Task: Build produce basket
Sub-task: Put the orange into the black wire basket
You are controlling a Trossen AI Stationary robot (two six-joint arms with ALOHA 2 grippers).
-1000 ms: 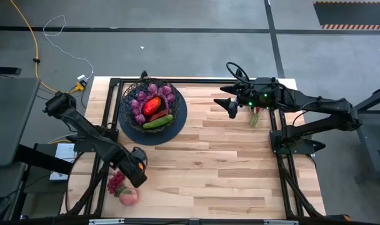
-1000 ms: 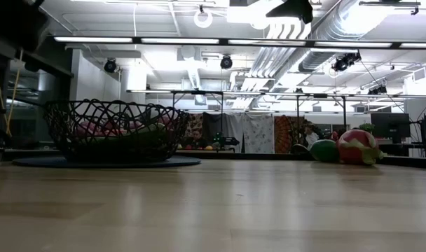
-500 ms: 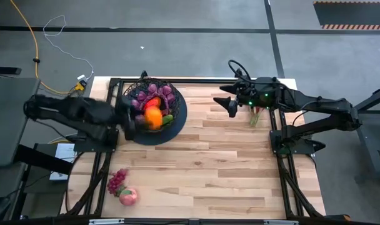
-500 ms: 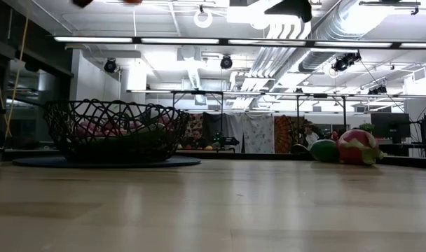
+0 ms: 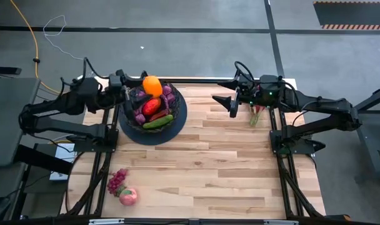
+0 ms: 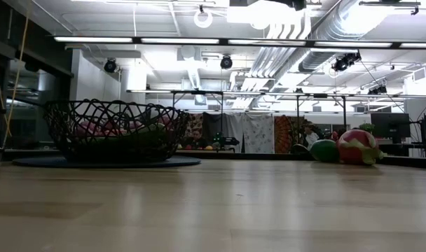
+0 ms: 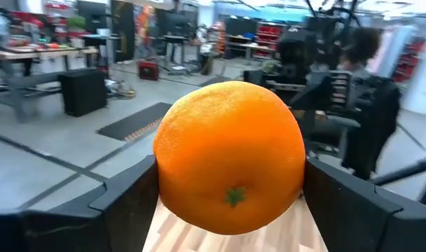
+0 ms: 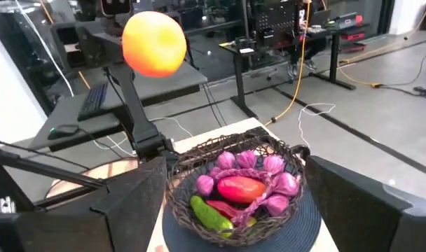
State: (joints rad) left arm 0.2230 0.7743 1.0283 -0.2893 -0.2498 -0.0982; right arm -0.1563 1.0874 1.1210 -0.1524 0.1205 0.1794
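The black wire basket [image 5: 152, 106] stands on its dark round base at the table's far left. It holds purple onions, a red-orange mango [image 5: 152, 105] and a green cucumber [image 5: 158, 122]. My left gripper [image 5: 152, 84] is shut on an orange [image 7: 230, 164], high over the basket's far rim. In the right wrist view the orange [image 8: 153, 43] shows well above the basket [image 8: 234, 189]. My right gripper [image 5: 230, 103] is open and empty over the far right of the table, facing the basket. My left gripper pinches the orange between its two fingers [image 7: 125, 203], one on each side of its widest part [image 7: 171, 175]. The fingers lie level and come from the table's left. The orange is lifted clear, above the basket's far rim, its stem end facing the wrist camera.
A purple grape bunch [image 5: 117, 181] and a pink peach [image 5: 129, 196] lie at the table's near left. A radish with green leaves [image 5: 255, 115] lies by my right arm. In the low view a green pepper [image 6: 325, 150] and a pink-red fruit [image 6: 356, 147] lie at the right.
My left gripper, shut on the orange, has risen from the table's near left by the grape bunch. It has swung toward the far edge, passing over the basket, and now holds the orange above the basket's far rim.
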